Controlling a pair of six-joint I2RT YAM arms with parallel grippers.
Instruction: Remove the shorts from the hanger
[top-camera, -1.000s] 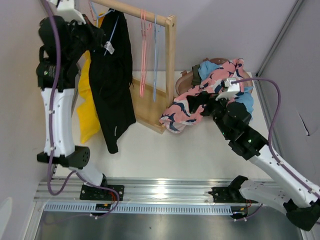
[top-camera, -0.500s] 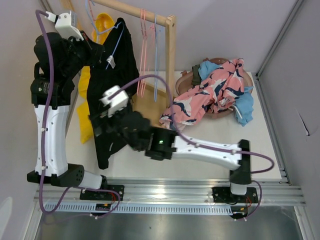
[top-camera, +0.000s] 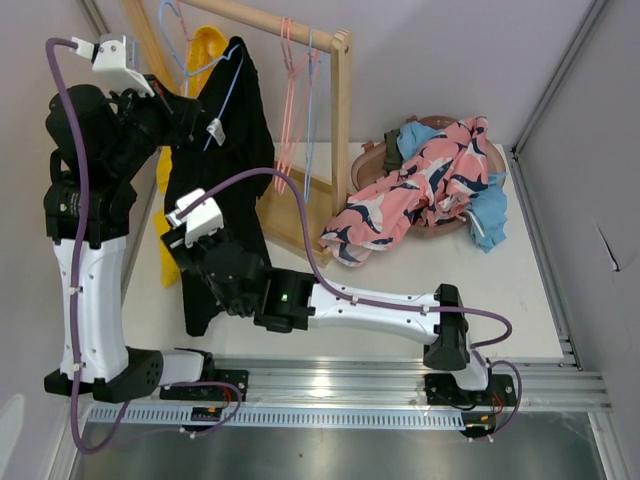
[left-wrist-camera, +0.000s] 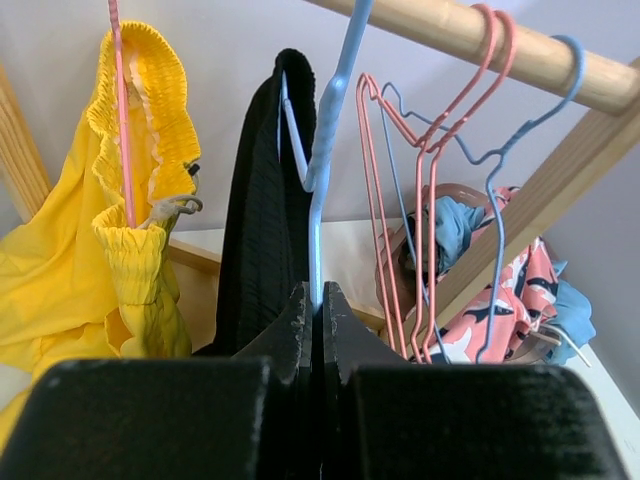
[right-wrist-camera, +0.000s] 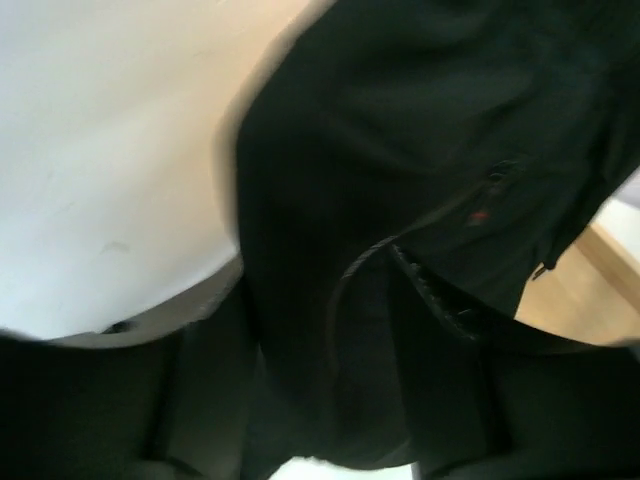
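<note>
The black shorts (top-camera: 225, 150) hang from a light blue hanger (top-camera: 222, 85) at the left end of the wooden rack. My left gripper (top-camera: 195, 110) is shut on that hanger's wire; in the left wrist view the blue hanger (left-wrist-camera: 325, 150) runs up from between the closed fingertips (left-wrist-camera: 316, 300), with the shorts (left-wrist-camera: 265, 220) draped just behind. My right gripper (top-camera: 205, 290) reaches across to the shorts' lower leg. In the right wrist view the black shorts (right-wrist-camera: 400, 150) fill much of the frame, and cloth lies between the spread fingers of the right gripper (right-wrist-camera: 320, 400).
A yellow garment (top-camera: 205, 50) hangs on a pink hanger left of the shorts. Empty pink and blue hangers (top-camera: 295, 100) hang on the rack's rod (top-camera: 340, 120). A basket (top-camera: 372, 155) piled with pink patterned and blue clothes stands at the right. Walls close in on both sides.
My right arm swung from the basket at the right across to the shorts' lower leg, and its jaws narrowed. My left gripper moved back toward me with the hanger and shorts.
</note>
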